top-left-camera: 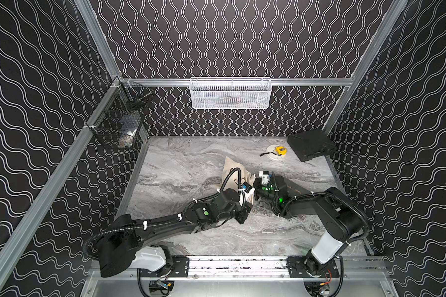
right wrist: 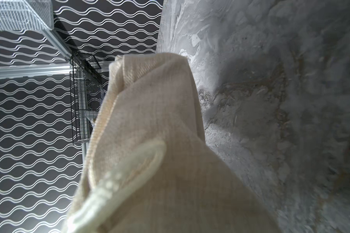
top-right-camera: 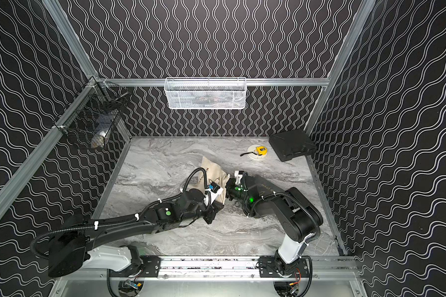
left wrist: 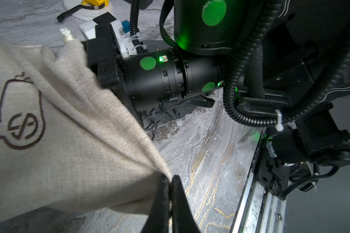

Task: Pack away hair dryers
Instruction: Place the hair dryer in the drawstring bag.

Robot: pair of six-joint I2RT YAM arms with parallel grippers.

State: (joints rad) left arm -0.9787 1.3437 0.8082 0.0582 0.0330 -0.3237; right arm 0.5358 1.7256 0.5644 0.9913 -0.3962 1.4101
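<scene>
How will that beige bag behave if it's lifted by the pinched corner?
Likely floppy: the beige bag drapes in soft folds from the corner that the left gripper pinches. Its coarse weave probably resists slipping between the fingers. Weight is hard to judge, since its contents are hidden.

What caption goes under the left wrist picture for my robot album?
The left gripper, shut, pinches a corner of the beige woven cloth bag over the grey marbled table.
</scene>
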